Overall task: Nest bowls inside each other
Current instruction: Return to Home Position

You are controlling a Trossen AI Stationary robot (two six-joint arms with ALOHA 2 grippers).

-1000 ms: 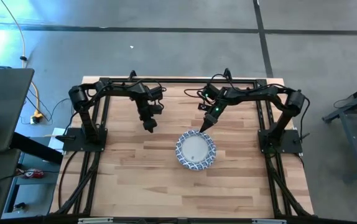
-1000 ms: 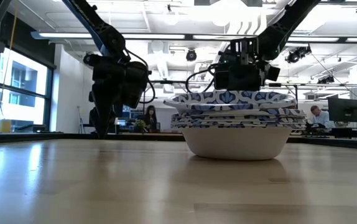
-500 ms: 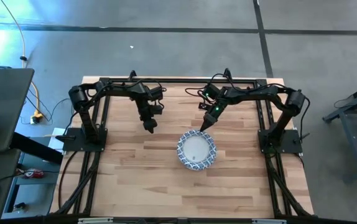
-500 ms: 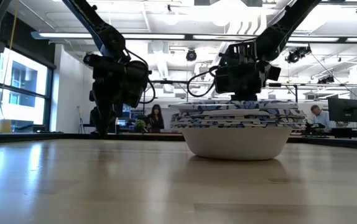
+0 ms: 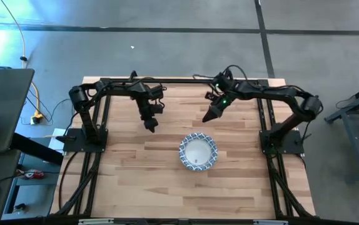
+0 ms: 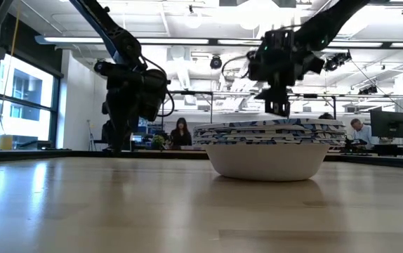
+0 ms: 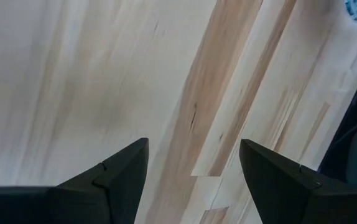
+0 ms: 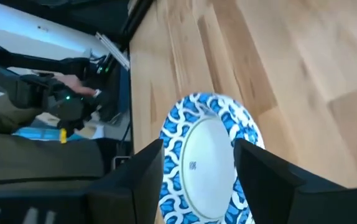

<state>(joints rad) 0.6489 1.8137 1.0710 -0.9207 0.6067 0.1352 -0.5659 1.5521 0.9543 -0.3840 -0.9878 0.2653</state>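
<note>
The bowls (image 5: 197, 152) stand nested in one stack near the middle of the table, blue-patterned rims on top of one another, the lowest bowl's white base (image 6: 266, 160) on the wood. My right gripper (image 5: 207, 118) hangs open above and beyond the stack's far side, clear of it (image 6: 280, 107). In its wrist view the top bowl (image 8: 198, 163) shows between the open fingers, farther off. My left gripper (image 5: 151, 127) waits open over bare wood to the stack's far left (image 7: 194, 149).
Black frame rails and the arm bases (image 5: 82, 139) (image 5: 283, 142) border the table's left, right and far sides. Bare wood lies all around the stack. People sit in the room beyond the far edge (image 6: 180, 132), and a person's hand (image 8: 73, 81) shows off the table.
My right gripper has let go of the top bowl's far rim, risen and drawn back toward the table's far right. The top bowl, first held up above the stack, has dropped level into the stack, which now looks lower.
</note>
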